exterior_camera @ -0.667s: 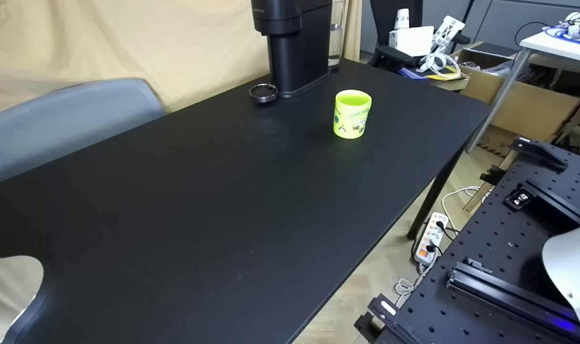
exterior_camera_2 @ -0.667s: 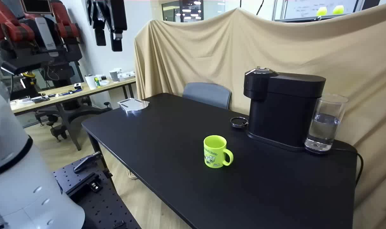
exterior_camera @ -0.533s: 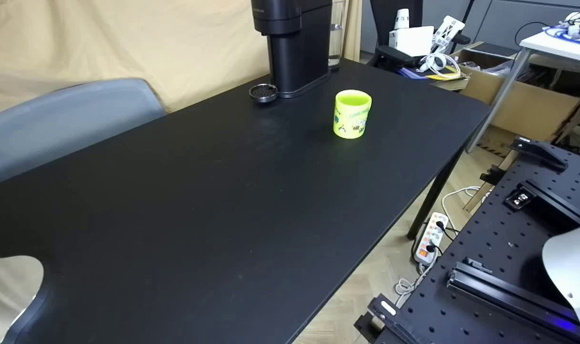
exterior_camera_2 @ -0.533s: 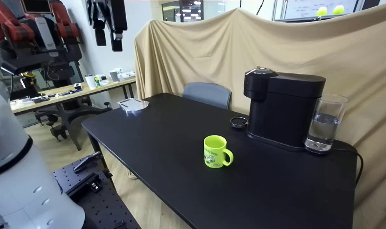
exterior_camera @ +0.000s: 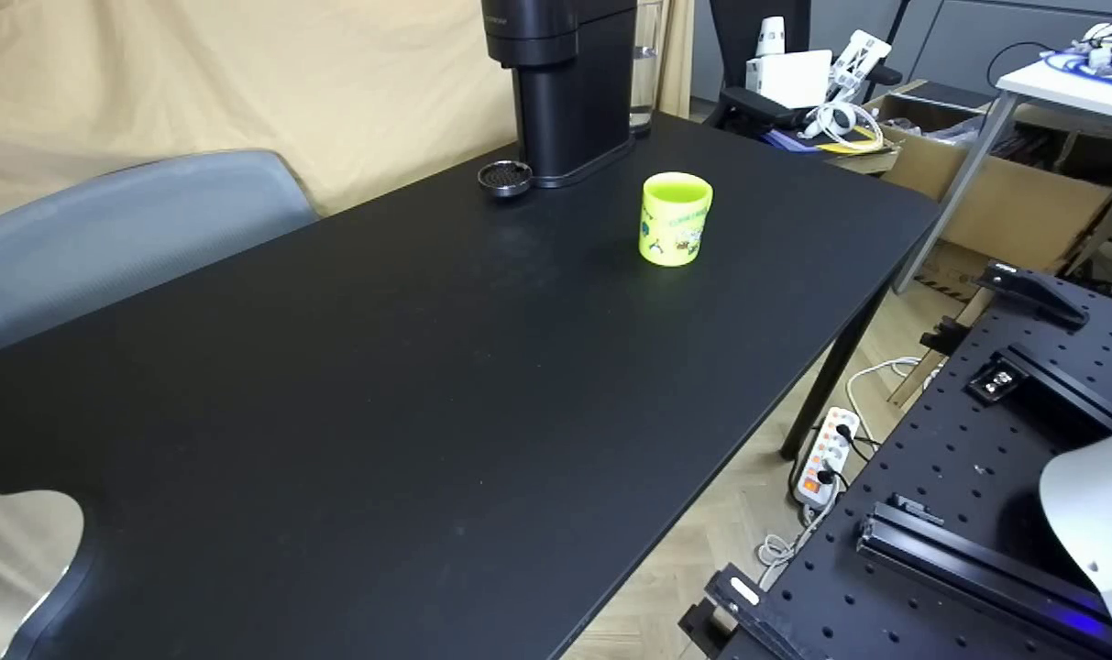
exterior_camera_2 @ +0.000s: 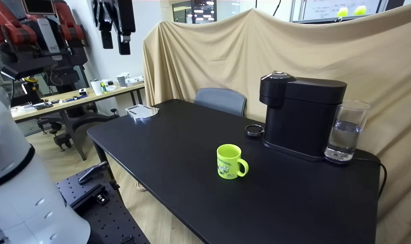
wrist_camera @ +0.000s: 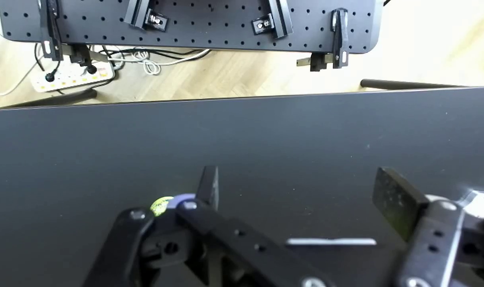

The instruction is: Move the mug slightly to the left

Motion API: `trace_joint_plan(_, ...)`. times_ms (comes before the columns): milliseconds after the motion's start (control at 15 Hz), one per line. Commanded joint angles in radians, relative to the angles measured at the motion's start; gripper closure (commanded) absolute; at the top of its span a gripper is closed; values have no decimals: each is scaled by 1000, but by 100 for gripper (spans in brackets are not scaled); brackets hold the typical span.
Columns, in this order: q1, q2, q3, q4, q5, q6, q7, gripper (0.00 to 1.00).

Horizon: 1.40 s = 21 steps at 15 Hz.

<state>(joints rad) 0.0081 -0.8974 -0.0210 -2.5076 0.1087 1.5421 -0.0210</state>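
The claw (exterior_camera_2: 116, 46) is spread wide, nothing gripped, and there, well below it, outside the gap past one finger (wrist_camera: 210, 185), the yellow-green mug (exterior_camera_2: 228, 162) is spotted upright!

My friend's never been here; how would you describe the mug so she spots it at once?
Find the black table, then the black coffee machine on it. The mug stands upright towards the same end, apart from that machine. Unlike the black machine and clear water container, it is bright yellow-green, with a looped handle.
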Motion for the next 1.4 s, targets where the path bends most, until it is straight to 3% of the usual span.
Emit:
trace_joint_plan(0, -8, 51, -13, 14, -31, 39, -40, 0)
trace_joint_plan(333, -30, 229, -55, 20, -165, 374, -145, 0)
trace_joint_plan(667, -43, 448, -115, 21, -159, 660, -195, 0)
trace_joint_plan(800, -56, 514, -119, 28, -160, 716, -189, 0)
trace_joint_plan(867, -53, 457, -109, -1, -158, 689, -189, 0)
trace_joint_plan(1333, -71, 590, -114, 29, -175, 786, -181, 0)
